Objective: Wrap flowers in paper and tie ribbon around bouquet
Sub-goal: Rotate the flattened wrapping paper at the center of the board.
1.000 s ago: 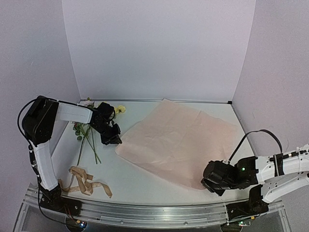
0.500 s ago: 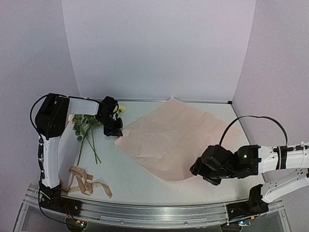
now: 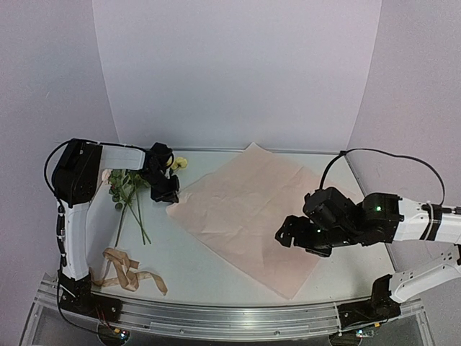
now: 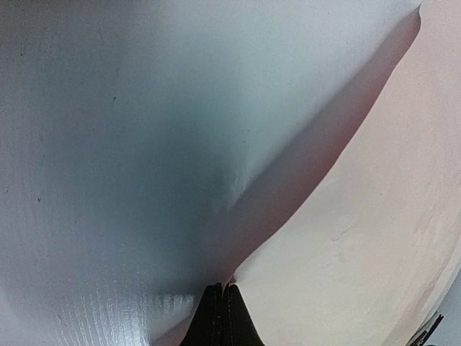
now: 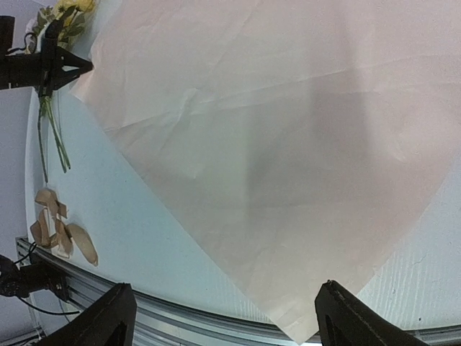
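- This is a robotics lab test cell, not a home or a shop.
- Plain pale lilac panels close in the white table along its left, far and right edges, like a recording booth.
- An aluminium rail runs along the table's near edge, and the left arm and right arm stand bolted to it.
- Black cables loop exposed from the arms, and a green status light glows on the right one.
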{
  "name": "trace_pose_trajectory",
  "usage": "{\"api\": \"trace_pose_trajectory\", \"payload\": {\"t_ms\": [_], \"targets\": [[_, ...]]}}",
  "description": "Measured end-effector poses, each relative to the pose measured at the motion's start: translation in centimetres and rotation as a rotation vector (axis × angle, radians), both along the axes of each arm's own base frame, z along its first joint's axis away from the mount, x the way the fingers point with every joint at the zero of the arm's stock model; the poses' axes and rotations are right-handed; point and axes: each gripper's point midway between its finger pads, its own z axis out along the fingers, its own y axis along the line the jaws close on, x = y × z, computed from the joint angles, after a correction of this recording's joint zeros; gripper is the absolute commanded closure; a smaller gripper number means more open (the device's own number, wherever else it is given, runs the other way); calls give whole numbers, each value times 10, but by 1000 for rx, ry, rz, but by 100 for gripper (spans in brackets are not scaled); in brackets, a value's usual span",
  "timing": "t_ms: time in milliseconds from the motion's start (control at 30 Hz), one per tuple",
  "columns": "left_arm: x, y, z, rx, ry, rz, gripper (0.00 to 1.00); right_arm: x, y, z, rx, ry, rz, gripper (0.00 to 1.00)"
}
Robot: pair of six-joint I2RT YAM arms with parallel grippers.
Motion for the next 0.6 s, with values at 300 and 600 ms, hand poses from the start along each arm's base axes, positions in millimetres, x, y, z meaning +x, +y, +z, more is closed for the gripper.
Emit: {"api": "trace_pose_trajectory", "payload": {"t_ms": [300, 600], "targets": [[5, 10, -3, 11, 9, 3, 100, 22, -14, -1, -31, 9, -16, 7], [28, 24, 1, 31, 1, -11, 100, 35, -10, -19, -71, 30, -7, 7]]}}
